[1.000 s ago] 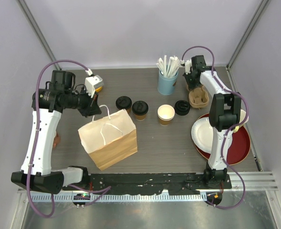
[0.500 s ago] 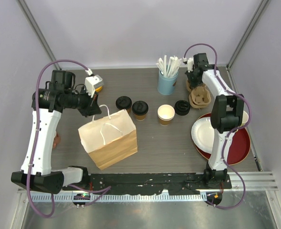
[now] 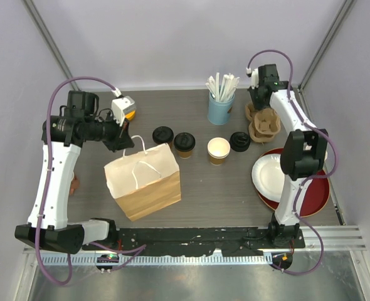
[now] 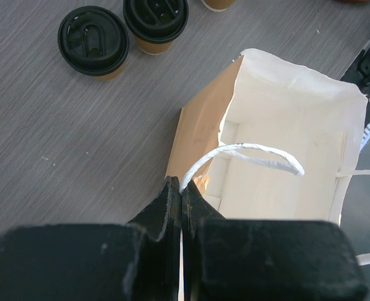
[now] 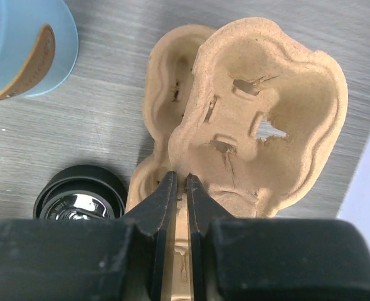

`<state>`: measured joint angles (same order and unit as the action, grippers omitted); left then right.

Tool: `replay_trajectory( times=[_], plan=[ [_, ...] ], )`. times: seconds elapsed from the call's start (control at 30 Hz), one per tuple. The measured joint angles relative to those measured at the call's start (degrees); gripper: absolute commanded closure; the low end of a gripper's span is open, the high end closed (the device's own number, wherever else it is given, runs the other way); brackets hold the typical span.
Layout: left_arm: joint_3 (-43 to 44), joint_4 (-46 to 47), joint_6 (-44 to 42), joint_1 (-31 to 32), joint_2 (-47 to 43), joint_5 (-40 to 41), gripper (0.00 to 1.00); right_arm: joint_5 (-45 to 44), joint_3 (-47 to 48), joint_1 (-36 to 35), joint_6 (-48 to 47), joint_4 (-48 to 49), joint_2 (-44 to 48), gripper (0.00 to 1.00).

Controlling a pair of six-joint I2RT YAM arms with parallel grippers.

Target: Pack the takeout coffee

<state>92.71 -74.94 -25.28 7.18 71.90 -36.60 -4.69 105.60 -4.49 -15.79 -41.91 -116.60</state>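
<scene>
place: robot lab cell | cues: white enclosure walls (image 3: 172,37), aluminium rail (image 3: 338,236)

- Paper bag (image 3: 144,182), kraft brown, sitting near-left on the table (image 3: 222,194). The mouth's open, it's white inside, and it has white twisted handles (image 4: 254,150).
- Blue cup (image 3: 221,108) stuffed with white wrapped straws (image 3: 221,84), far side and a bit right of centre. There's a brown patch on its side in the right wrist view.
- Pulp carriers (image 3: 263,122) just right of the blue cup, far right. Looks like two overlapping, the upper one tilted; its cup holes are torn in spots.
- Red tray (image 3: 313,188) near-right, round and glossy.
- White plate (image 3: 269,175) lying on the tray's left part, hanging over its edge.
- The table is grey wood-grain.
</scene>
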Motion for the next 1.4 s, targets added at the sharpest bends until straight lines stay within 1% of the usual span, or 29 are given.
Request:
replay_trajectory(
  times=[0.27,0.43,0.53,0.6,0.67,0.77,0.8,0.93,0.97,1.07,1.17,1.27,1.33,1.4],
  plan=[
    [0.0,3.9,3.3,0.0,0.0,-1.8,1.0,-4.2,0.7,0.0,3.1,1.6,12.2,0.99],
    [-1.7,7.6,6.1,0.0,-0.2,-3.5,1.0,-4.0,1.2,-0.4,4.5,3.6,19.6,0.99],
    [-3.3,9.6,8.3,0.0,-0.2,-4.5,1.0,-2.3,1.4,-2.2,4.4,4.2,23.6,0.99],
    [-4.2,10.8,9.9,0.0,-0.3,-5.1,1.0,-1.1,1.6,-5.9,2.9,4.2,26.1,0.99],
    [-5.1,12.2,11.5,0.0,-0.4,-5.1,1.0,1.2,2.2,-11.8,1.8,4.3,28.0,0.99],
    [-6.3,14.1,13.7,0.0,-0.9,-4.9,1.0,7.9,2.8,-20.6,1.1,5.0,30.0,0.99],
    [-6.7,14.8,14.6,0.0,-1.0,-4.7,1.0,9.5,2.8,-22.6,1.0,5.2,30.5,0.99],
    [-7.5,16.7,17.3,0.0,-1.3,-3.5,1.0,13.5,3.2,-31.4,0.9,5.4,32.3,0.99],
    [-7.7,17.2,17.9,0.0,-1.4,-2.9,1.0,14.1,3.7,-32.5,1.0,5.4,32.5,0.99],
    [-7.8,17.7,18.9,0.0,-1.5,-1.8,1.0,15.1,4.3,-39.2,1.8,5.4,33.0,0.99],
    [-8.2,18.3,19.9,0.0,-2.2,-0.7,1.0,15.3,4.2,-47.5,2.8,6.1,33.5,0.99],
    [-9.4,18.6,20.7,0.0,-3.5,-0.3,1.0,16.4,2.8,-55.1,2.5,9.1,33.5,0.99],
    [-10.2,18.6,21.3,0.0,-4.4,0.0,1.0,17.4,0.9,-58.2,2.0,11.5,33.5,0.99],
    [-10.5,18.7,22.0,-0.1,-4.9,0.0,1.0,17.9,-1.8,-59.6,1.0,14.5,33.5,0.99]
  ],
)
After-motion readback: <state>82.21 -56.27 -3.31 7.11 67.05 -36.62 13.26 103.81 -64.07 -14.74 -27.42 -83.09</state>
